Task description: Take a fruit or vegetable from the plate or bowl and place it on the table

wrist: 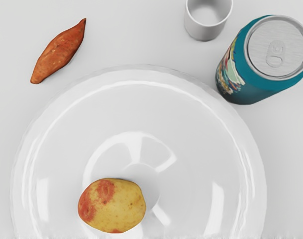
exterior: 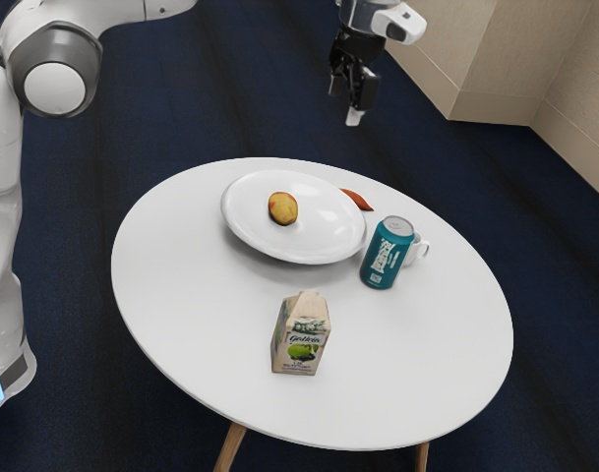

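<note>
My gripper (exterior: pixel 342 104) hangs high above the far side of the table, open, with nothing between its fingers. Well below it, a white plate (exterior: pixel 324 231) holds a yellow potato with reddish patches (exterior: pixel 283 208). From above, in the wrist view, the potato (wrist: pixel 112 205) lies on its side inside the plate (wrist: pixel 191 129). An orange-brown sweet potato (wrist: pixel 59 51) rests on the table outside the rim; the plate partly hides this sweet potato (exterior: pixel 357 200) in the exterior view.
A teal can (exterior: pixel 387 254) stands close beside the plate, with a white mug (exterior: pixel 417 250) behind it. A carton (exterior: pixel 301 334) is upright on the near part of the round white table (exterior: pixel 201 315).
</note>
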You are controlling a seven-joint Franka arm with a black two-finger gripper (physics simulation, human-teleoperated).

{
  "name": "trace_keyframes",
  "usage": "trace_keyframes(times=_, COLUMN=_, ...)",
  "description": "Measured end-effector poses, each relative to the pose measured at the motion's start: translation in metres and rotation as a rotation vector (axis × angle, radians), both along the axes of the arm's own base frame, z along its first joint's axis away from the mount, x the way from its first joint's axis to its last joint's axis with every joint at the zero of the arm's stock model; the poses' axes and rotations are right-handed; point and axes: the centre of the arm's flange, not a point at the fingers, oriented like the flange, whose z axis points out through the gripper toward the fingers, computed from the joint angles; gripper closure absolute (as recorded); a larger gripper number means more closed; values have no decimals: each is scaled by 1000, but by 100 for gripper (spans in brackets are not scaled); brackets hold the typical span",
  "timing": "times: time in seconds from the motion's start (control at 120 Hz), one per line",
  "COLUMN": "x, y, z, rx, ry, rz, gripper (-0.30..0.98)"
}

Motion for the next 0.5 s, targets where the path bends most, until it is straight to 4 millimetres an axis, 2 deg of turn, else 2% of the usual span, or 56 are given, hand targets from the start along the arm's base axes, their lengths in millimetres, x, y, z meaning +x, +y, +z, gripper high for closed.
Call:
trace_keyframes(times=0.208, x=-2, y=8, z=1, rx=-11, ry=7, rz=5, gripper=0)
trace_keyframes(times=0.233, x=-7, y=8, z=16, rx=-10, ry=-20, rz=5, gripper=0)
trace_keyframes(times=0.308, x=-36, y=0, z=87, rx=24, ry=-149, rz=16, gripper=0)
trace_keyframes(times=0.358, x=-51, y=-11, z=110, rx=29, ry=-190, rz=34, gripper=0)
trace_keyframes(times=0.417, x=-61, y=-23, z=120, rx=24, ry=-198, rz=82, gripper=0)
trace_keyframes(times=0.5, x=-50, y=-28, z=104, rx=19, ry=-160, rz=207, gripper=0)
